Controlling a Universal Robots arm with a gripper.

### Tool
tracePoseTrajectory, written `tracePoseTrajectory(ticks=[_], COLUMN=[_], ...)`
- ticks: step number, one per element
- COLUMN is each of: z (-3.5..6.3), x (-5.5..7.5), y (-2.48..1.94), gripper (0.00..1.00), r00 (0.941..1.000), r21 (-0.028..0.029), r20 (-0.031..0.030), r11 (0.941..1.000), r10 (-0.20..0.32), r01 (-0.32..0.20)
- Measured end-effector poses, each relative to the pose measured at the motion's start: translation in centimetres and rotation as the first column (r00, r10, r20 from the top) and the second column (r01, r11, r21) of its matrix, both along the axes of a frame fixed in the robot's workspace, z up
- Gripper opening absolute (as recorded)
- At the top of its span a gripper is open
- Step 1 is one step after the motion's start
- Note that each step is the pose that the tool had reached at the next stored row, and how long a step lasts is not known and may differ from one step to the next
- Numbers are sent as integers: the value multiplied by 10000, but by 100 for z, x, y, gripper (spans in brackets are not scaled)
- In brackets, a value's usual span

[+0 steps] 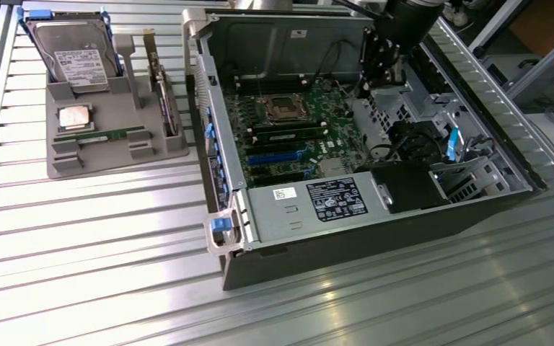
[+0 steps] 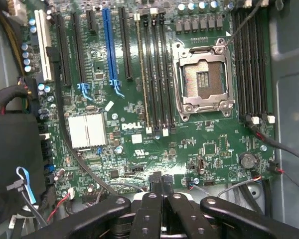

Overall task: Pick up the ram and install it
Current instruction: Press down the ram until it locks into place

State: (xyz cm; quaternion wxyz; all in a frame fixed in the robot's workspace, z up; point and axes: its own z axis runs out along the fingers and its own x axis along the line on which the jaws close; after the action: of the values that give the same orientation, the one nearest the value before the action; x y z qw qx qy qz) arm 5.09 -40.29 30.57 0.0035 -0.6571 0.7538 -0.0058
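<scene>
Gripper shut tight, fingers pressed together, nothing between them. Hovered inside the open case, over the motherboard, pointing down at the board's edge nearest the wrist. Arm came in from the case's far corner, wrist angled down into the bay, clear of the walls.

Ram not picked yet: stood on its long edge in a slot on the grey fixture on the table, near the fixture's front edge, well apart from the gripper. Looked parked there to give a repeatable pick pose. Same fixture held the drive upright at the back, the processor flat mid-fixture, a card on edge along the side facing the case.

Case lay on its side, panel off, so the board faced up for top-down access. Ram slots beside the empty socket looked empty in the wrist view, except the leftmost of the bank on its left, which held a module. 1 dark stick-shaped part sat along the slots in the exterior view: that module.
</scene>
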Motion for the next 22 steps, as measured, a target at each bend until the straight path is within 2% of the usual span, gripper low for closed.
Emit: tracePoseTrajectory(ticks=[2, 4, 5, 7, 9, 10, 11, 12, 13, 16, 17, 19, 21, 22], z=[-2, -5, -6, -7, -7, -7, -7, -7, -7, -7, -7, -7, -7, -7], x=[0, 0, 0, 0, 0, 0, 0, 0, 0, 0, 0, 0, 0, 0], y=[0, 0, 0, 0, 0, 0, 0, 0, 0, 0, 0, 0, 0, 0], gripper=[10, 10, 10, 10, 10, 10, 10, 10, 10, 10, 10, 10, 10, 10], r00=[9977, 9878, 9843, 9732, 9559, 9496, 9400, 9235, 9140, 8759, 8666, 8411, 8238, 8055], r21=[1, 1, 0, -3, -3, -3, -3, -3, -4, -4, -4, -3, -3, -3], r20=[0, 0, 0, 1, 1, 1, 1, 1, 1, 1, 1, 1, 1, 1], r11=[9977, 9878, 9843, 9732, 9559, 9496, 9400, 9235, 9140, 8759, 8666, 8411, 8238, 8055], r10=[-672, -1558, -1766, -2300, -2936, -3133, -3411, -3835, -4057, -4825, -4991, -5409, -5668, -5925], r01=[672, 1558, 1766, 2300, 2936, 3133, 3411, 3835, 4057, 4825, 4991, 5409, 5668, 5925])
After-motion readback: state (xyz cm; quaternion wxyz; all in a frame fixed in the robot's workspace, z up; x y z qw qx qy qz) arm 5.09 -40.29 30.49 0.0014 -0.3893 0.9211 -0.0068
